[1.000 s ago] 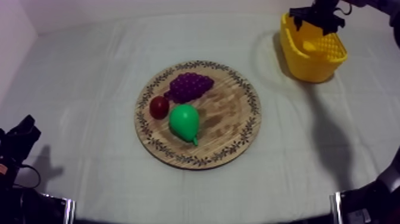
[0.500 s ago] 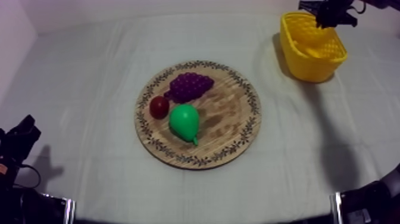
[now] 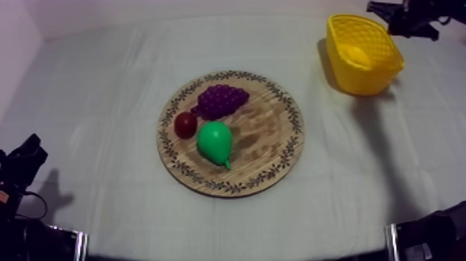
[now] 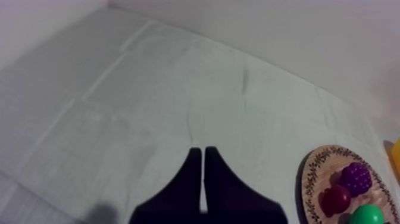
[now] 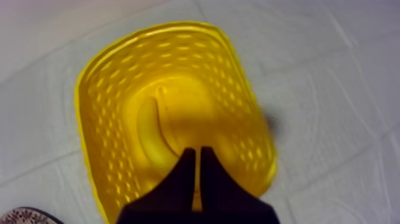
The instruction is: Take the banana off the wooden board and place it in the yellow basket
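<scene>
Lying in yellow basket (image 5: 90,149) — banana (image 5: 150,128), near right end effector (image 5: 197,150).

Pear (image 4: 367,215) and board (image 4: 315,173) partly beyond the edge

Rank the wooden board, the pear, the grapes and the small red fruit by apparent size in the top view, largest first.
1. wooden board
2. bunch of grapes and pear: they look about alike, so I leave them unranked
3. small red fruit

The left gripper (image 4: 202,152) rested low at its side, fingers pressed together; the right gripper (image 5: 197,152) hung far forward, fingers likewise together.
</scene>
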